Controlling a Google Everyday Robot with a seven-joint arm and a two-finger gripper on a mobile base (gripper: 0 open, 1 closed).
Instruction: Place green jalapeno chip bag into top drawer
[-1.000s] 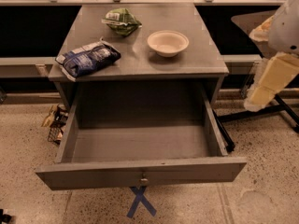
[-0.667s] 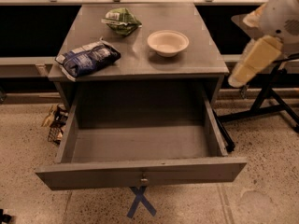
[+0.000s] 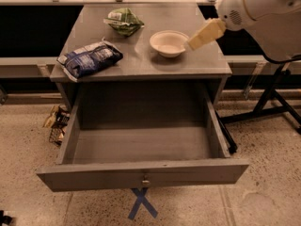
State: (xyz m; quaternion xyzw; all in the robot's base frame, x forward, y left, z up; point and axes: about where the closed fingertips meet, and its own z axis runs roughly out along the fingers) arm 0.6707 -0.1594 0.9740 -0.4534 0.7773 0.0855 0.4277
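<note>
Cream gripper (image 3: pixel 207 33) hovering just beside round white bowl (image 3: pixel 169 42) (grip state: cannot tell); should be clearing bowl, centring over crumpled green foil chip bag (image 3: pixel 123 20).

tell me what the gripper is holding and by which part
Nothing: the gripper hovers by the bowl, and the green jalapeno chip bag lies on the table.

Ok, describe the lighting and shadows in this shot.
Camera view: overhead light leaves a soft sheen on the tabletop; the top drawer darkens toward its back wall; the end effector, beside the bowl, is brightly lit; the bowl casts a faint shadow forward.
</note>
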